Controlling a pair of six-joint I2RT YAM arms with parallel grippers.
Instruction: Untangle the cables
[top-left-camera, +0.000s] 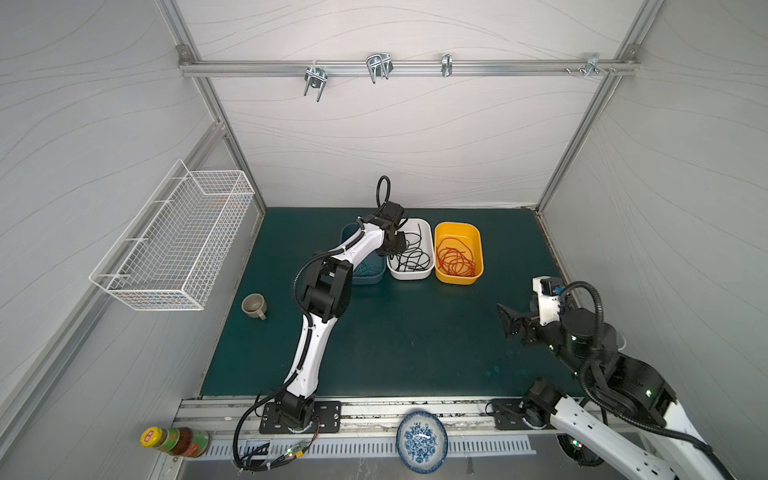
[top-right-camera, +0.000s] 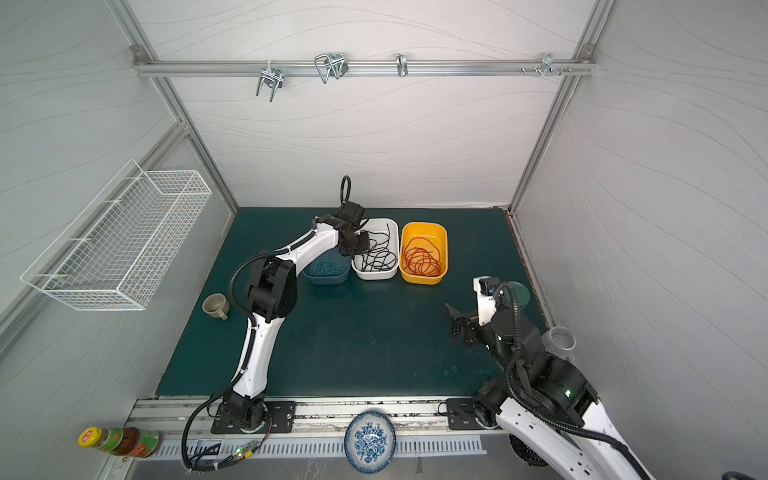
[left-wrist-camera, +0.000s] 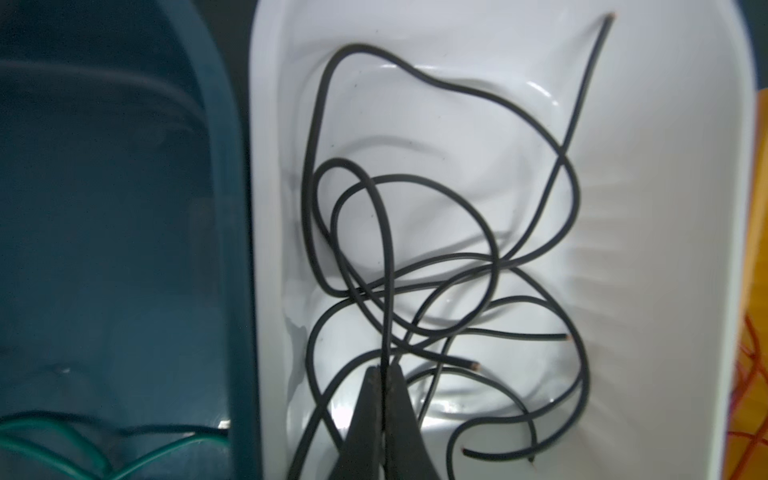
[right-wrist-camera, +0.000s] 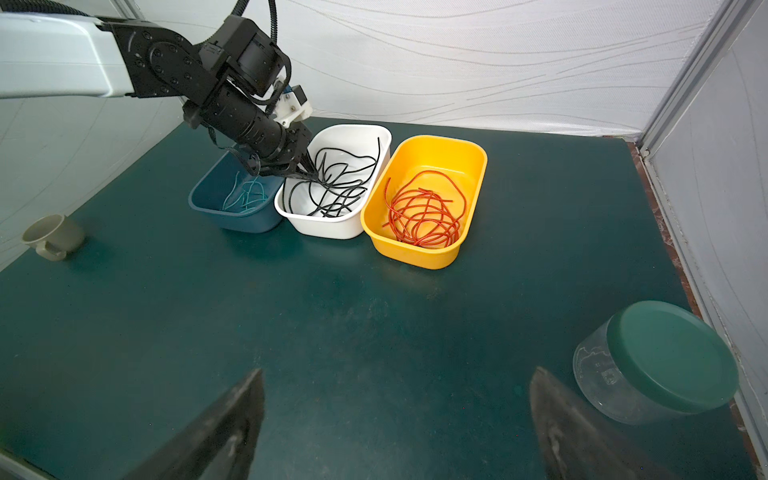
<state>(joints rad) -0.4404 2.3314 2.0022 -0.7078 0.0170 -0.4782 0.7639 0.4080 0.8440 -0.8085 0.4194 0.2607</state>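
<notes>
Three tubs stand in a row at the back of the green mat. The blue tub (top-left-camera: 368, 277) holds teal cables (top-right-camera: 328, 266). Black cables (top-left-camera: 411, 253) lie tangled in the white tub (left-wrist-camera: 644, 208), and red cables (top-left-camera: 455, 259) coil in the yellow tub (right-wrist-camera: 415, 255). My left gripper (left-wrist-camera: 384, 368) reaches down into the white tub's left side, shut on one black cable (left-wrist-camera: 388, 257) that runs out from between its tips. At the right of the mat my right gripper (right-wrist-camera: 399, 374) hovers open over bare mat, nothing between its fingers, far from the tubs.
A beige cup (top-left-camera: 254, 306) lies on the mat's left side. A clear jar with a green lid (right-wrist-camera: 656, 361) stands by the right wall near my right gripper. A wire basket (top-left-camera: 174, 245) hangs on the left wall. A patterned plate (top-left-camera: 422, 440) and a sauce bottle (top-left-camera: 174, 441) sit at the front.
</notes>
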